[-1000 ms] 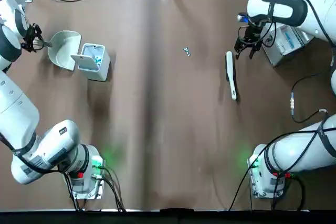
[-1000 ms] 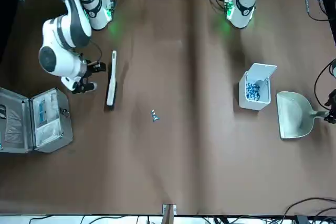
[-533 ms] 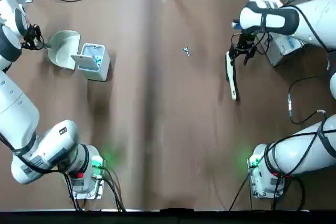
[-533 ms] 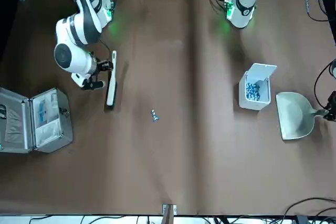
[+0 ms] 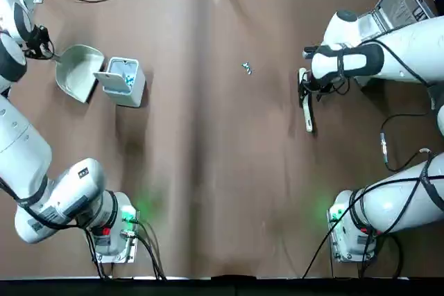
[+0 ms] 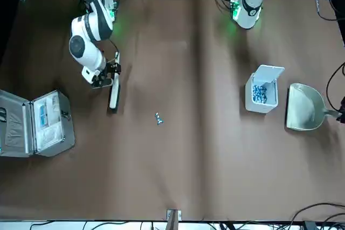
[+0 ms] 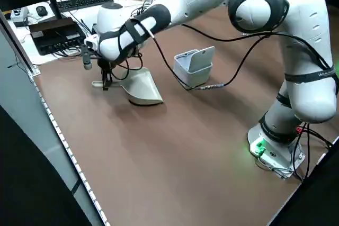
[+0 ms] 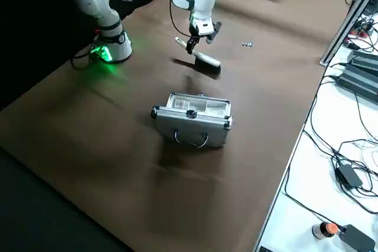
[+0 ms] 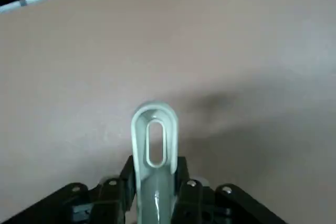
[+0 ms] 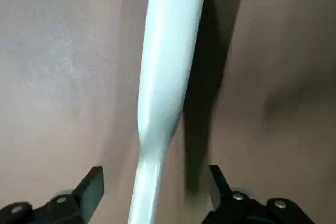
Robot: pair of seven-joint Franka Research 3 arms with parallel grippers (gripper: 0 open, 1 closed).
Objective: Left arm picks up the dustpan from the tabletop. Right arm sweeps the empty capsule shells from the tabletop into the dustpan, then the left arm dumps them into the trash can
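Squaring the right end effector (image 10: pixel 156 190), its black fingers spread either side of the slim white brush handle (image 10: pixel 168 66) on the brown tabletop (image 5: pixel 222 192), before closing should help, while the left one (image 9: pixel 156 182) grips the pale-green plastic dustpan (image 5: pixel 78 73) level by its looped handle, beside the bin (image 5: pixel 125 86).

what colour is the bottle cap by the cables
The bottle cap is orange, best seen in the right side view.

No legible text, label, brand, number or sign on any item, the bench (image 5: pixel 229 171) included.
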